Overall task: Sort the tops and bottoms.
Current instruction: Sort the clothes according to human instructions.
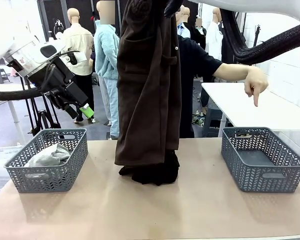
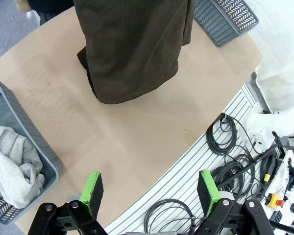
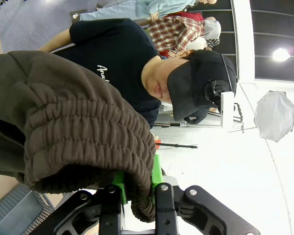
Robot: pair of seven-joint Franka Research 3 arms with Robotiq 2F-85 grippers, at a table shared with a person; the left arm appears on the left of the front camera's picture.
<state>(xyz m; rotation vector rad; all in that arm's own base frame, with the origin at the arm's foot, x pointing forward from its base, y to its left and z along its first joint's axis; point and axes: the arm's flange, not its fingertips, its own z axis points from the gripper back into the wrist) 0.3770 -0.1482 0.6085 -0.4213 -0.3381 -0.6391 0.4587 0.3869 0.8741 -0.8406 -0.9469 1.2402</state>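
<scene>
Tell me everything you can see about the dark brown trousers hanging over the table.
The dark brown trousers are thick, soft fabric with a ribbed elastic waistband and a side pocket. The right pincer is shut on the waistband, so they hang upright over the table, lower end meeting a darker cloth heap.

Light: bright, even, indoor.
Glare: lamp point(image 3: 280, 54) blown out, right wrist view.
Shadows: soft, under dark brown trousers point(image 1: 147, 100) on table point(image 1: 140, 210).
Edges: wrist views bowed.

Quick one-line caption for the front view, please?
Dark brown trousers hang over the table; the person's hand points down toward the right basket; grey garment in the left basket.
</scene>
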